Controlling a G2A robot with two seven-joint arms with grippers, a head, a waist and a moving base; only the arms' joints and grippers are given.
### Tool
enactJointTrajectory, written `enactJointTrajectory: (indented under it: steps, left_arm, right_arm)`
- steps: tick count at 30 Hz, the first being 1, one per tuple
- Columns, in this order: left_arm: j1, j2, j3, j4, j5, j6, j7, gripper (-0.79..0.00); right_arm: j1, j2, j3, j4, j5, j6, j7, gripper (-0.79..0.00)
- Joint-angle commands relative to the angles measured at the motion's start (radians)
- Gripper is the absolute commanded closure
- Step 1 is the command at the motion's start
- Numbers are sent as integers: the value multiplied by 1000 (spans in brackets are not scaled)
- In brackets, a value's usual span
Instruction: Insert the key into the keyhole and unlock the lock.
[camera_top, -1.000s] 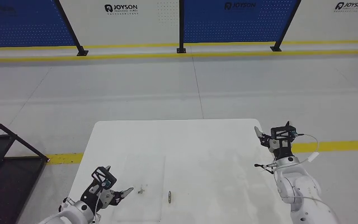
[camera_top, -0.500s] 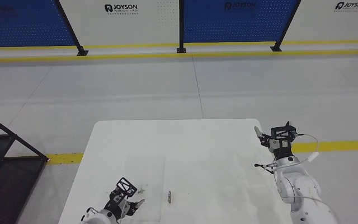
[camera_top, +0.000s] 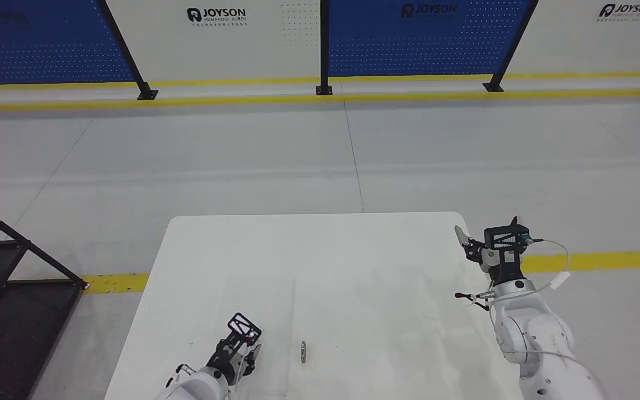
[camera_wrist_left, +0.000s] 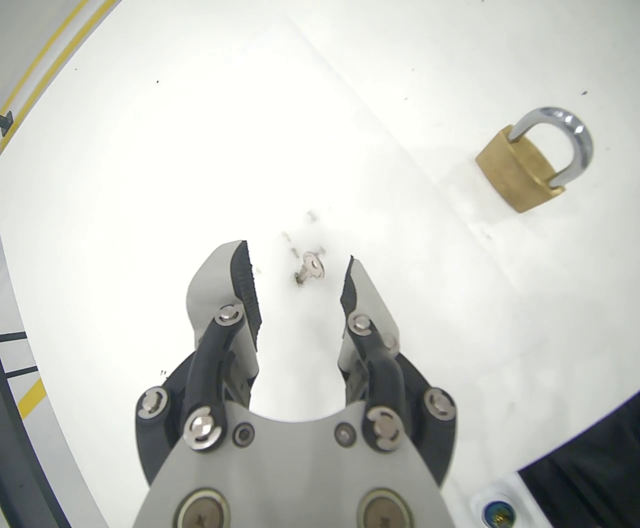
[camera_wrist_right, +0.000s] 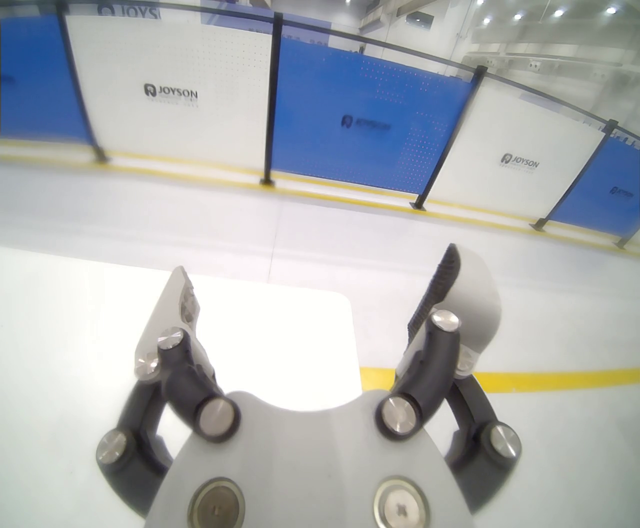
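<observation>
Left gripper shifted above key, jaws apart; key blade indistinct; right gripper spread.

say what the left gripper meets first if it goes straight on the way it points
Probably the key, lying on the table just ahead of the open left gripper; the padlock sits off to one side.

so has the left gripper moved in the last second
Yes. In the top view the left gripper has shifted toward the padlock, which lies where it did on the table, and now hangs open over the key.
</observation>
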Motion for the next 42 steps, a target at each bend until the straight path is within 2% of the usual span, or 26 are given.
enactJointTrajectory:
  steps: [1,4,11,13,17,19,22,36,42]
  left_arm:
    - [-11,-1,9,9,2,7,-3,-382]
    - [-27,-3,22,25,-4,11,-9,-336]
    - [-62,-5,49,50,1,14,-39,-329]
    - [-66,-5,52,55,3,17,-40,-274]
    - [-71,-6,55,63,-8,20,-45,-215]
    - [-75,-5,52,63,-10,19,-47,-86]
    - [-74,-4,49,63,-13,22,-43,0]
    - [-37,1,6,13,-54,36,5,0]
    - [0,1,-39,-12,-159,54,55,0]
  right_arm:
    - [0,0,0,0,0,0,0,-785]
    - [0,0,0,0,0,0,0,-785]
    - [0,0,0,0,0,0,0,-785]
    - [0,0,0,0,0,0,0,-785]
    - [0,0,0,0,0,0,0,-785]
    - [0,0,0,0,0,0,0,-785]
    - [0,0,0,0,0,0,0,-785]
    - [0,0,0,0,0,0,0,-785]
    - [0,0,0,0,0,0,0,-785]
